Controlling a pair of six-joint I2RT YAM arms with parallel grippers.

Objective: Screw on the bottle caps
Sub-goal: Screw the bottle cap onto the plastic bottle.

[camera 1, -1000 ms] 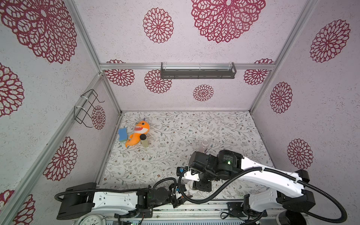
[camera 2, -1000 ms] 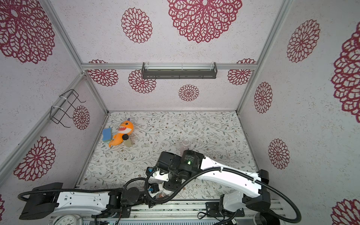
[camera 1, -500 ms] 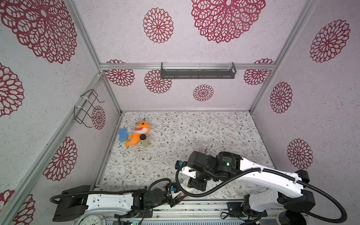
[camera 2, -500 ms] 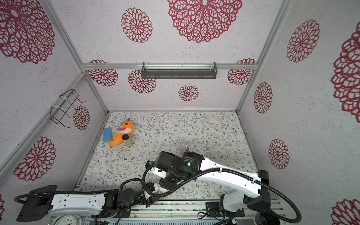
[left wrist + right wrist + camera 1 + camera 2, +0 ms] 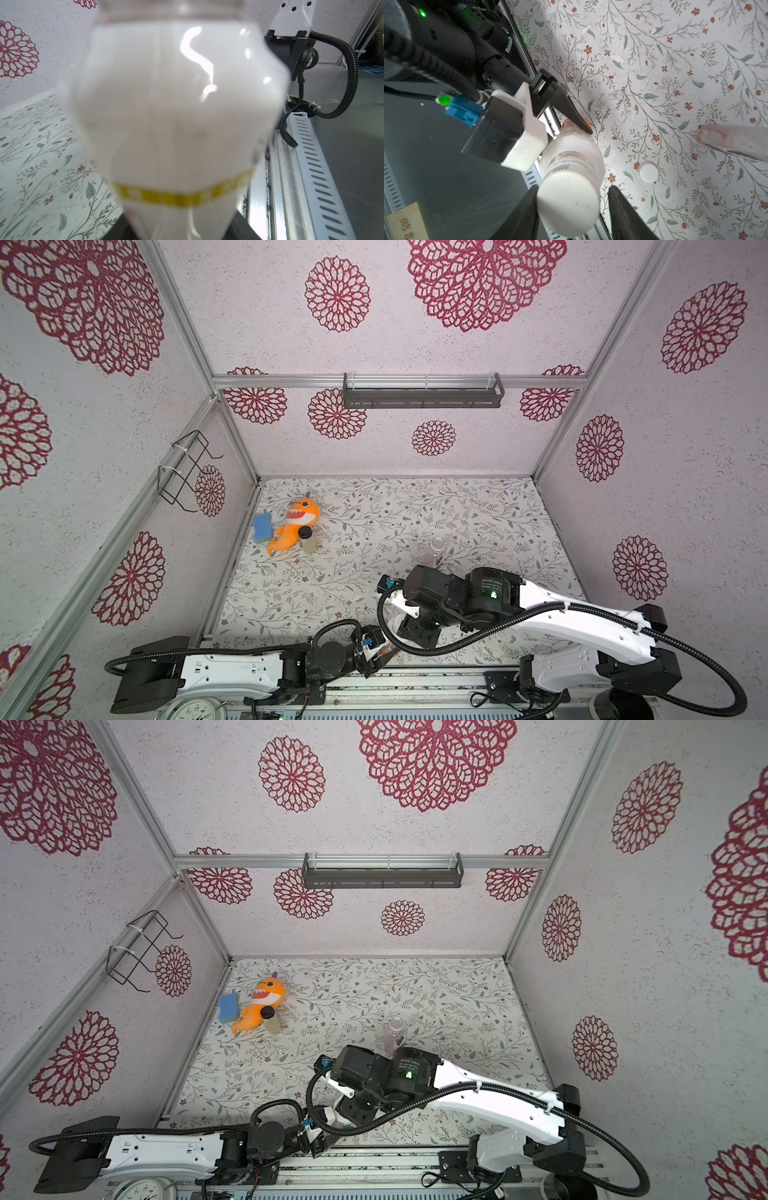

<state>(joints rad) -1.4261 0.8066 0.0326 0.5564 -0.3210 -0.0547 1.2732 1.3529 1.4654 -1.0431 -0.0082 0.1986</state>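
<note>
Loosened just now, right gripper (image 5: 574, 188) straddles the seemingly tightened cap (image 5: 568, 202), jaws apart; left gripper (image 5: 572, 133) clamps the bottle (image 5: 571, 155).

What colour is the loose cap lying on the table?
The loose cap is plain white, and it shows best in the right wrist view.

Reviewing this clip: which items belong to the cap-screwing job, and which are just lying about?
Job: orange-label bottle, white cap on its neck, loose white cap, purple-label bottle.
Lying about: plush shark, blue sponge, black-lidded jar.
</note>
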